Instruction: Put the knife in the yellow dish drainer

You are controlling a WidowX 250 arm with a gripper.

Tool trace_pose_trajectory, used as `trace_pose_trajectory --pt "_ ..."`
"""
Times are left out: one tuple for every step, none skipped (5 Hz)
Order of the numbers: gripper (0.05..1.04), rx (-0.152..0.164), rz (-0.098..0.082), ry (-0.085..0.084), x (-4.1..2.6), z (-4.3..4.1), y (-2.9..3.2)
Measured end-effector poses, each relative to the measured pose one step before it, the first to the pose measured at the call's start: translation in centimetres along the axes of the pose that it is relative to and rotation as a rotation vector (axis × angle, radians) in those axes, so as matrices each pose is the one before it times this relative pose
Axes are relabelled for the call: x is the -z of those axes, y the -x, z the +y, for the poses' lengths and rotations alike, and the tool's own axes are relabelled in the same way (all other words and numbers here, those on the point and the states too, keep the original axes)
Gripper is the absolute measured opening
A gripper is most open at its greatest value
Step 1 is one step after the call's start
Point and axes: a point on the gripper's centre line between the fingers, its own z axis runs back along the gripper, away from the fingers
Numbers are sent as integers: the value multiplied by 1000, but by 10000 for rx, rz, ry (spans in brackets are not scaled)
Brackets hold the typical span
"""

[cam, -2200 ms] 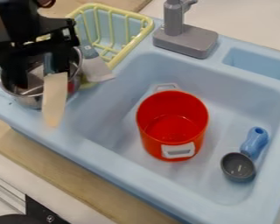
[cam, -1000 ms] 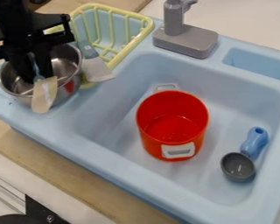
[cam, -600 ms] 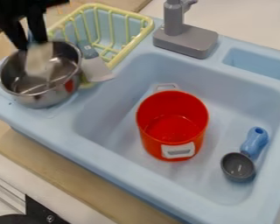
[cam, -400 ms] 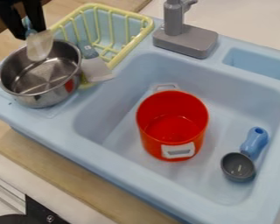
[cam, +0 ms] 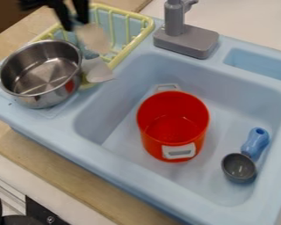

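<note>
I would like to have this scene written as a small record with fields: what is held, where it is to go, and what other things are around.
held: knife, pale blade, in the gripper
held thing's place: appears over the yellow dish drainer; contact cannot be told
task status: knife not yet released
beside drainer: steel pot, on the sink's ledge
other utensil: pale blade, near the drainer, right of the steel pot in the view
in basin: red pot with pale handles; ladle, grey cup, blue handle
behind basin: grey faucet
</note>
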Motion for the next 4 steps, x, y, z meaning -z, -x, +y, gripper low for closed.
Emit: trace_pose_trajectory --pt "174 -110 194 42 2414 -2191 -1318" --pt "174 -455 228 397 1104 -1545 -1026" --pt "174 -274 228 369 1008 -571 -239" --pt "174 55 0 -125 913 -583 -812"
